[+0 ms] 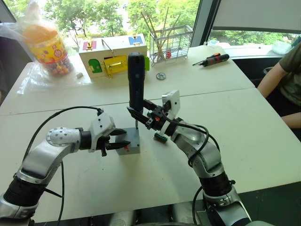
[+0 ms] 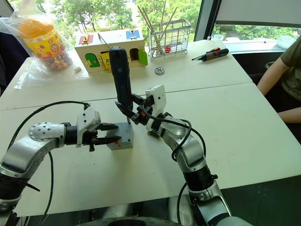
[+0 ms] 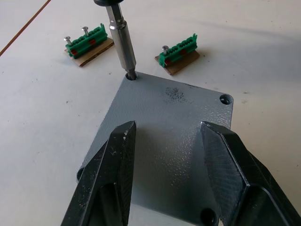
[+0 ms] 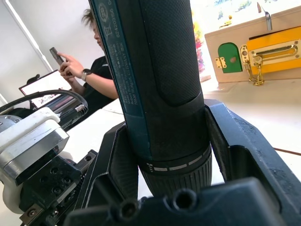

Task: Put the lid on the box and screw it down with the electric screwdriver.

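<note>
Your desk (image 1: 244,122) carries the box (image 1: 131,147) near the middle of its near half, well back from every edge, with the lid (image 3: 164,136) already seated flush on top. You hold the electric screwdriver (image 1: 136,82) upright over it because the bit has to drop straight into a corner hole. The right claw (image 1: 142,113) is clenched around the tool's lower barrel, low enough, I judge, to steady the tip. The left claw (image 1: 118,142) sits at the box with its two fingers (image 3: 110,179) spread apart over the lid — released, gripping nothing, most likely placed there to keep the box from twisting under the driver.

The head views give you only the tool's posture above the box. The left wrist view adds the detail that matters: the bit is touching one corner hole, two other corner holes look empty, and two small green terminal blocks (image 3: 178,49) lie on the desk just beyond the box.
</note>
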Controlling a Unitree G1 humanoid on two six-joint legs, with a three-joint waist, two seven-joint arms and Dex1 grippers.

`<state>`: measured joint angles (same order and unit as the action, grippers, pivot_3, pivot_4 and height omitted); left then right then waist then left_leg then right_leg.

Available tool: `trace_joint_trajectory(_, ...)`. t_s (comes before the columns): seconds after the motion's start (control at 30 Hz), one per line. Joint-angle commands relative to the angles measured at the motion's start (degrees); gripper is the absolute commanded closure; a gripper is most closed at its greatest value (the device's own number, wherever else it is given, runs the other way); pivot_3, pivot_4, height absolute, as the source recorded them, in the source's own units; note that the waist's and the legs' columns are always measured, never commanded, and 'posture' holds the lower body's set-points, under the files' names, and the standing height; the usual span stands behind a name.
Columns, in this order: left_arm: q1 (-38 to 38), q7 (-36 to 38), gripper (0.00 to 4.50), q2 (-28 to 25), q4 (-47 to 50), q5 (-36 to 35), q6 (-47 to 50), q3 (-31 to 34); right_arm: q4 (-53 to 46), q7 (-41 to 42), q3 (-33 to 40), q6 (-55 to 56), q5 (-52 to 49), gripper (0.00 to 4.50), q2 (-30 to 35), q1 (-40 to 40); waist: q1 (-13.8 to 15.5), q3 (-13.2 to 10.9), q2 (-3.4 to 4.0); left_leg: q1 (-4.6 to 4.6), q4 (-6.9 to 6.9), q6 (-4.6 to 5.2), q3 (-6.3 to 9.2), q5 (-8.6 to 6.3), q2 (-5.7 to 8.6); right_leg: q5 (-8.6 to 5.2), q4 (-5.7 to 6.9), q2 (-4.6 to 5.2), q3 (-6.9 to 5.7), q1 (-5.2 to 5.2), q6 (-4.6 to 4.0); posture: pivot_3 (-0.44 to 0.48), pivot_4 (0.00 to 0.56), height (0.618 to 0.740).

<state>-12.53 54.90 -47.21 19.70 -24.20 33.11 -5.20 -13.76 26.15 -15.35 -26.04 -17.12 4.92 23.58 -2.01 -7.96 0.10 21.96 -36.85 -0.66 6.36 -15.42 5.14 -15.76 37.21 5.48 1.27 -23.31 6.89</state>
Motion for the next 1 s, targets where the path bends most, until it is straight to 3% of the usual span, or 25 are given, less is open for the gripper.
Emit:
trace_joint_trajectory(0.03,1.45,-0.42,2.31,0.00,-1.21,1.80,1.30,-1.78,3.55,-0.32,-0.79,-2.14,1.27,2.71,0.48,-1.29,0.04,0.02,-0.01,-0.11,0.04,0.00,0.00,0.00,0.00,0.00,-0.01,0.00,0.00,0.09,0.00,0.000,0.150,0.740)
trace_joint_trajectory(0.17,2.00,-0.81,2.31,0.25,-0.58,1.91,1.38,-2.04,3.57,-0.09,-1.38,-2.17,1.57,2.71,0.92,-2.12,0.10,0.11,-0.05,-0.67,0.46,0.02,-0.02,-0.02,0.01,-0.02,-0.25,0.04,0.01,0.55,0.01,0.000,0.150,0.740)
trace_joint_trajectory(1.0,2.53,-0.82,2.31,1.18,-2.16,3.22,-0.62,-3.23,5.66,-0.64,-2.13,-3.43,1.84,2.71,0.67,-4.06,0.98,0.91,0.17,-0.80,0.72,0.01,-0.02,-0.01,-0.01,-0.12,-0.40,0.06,0.04,0.59,-0.05,0.000,0.150,0.740)
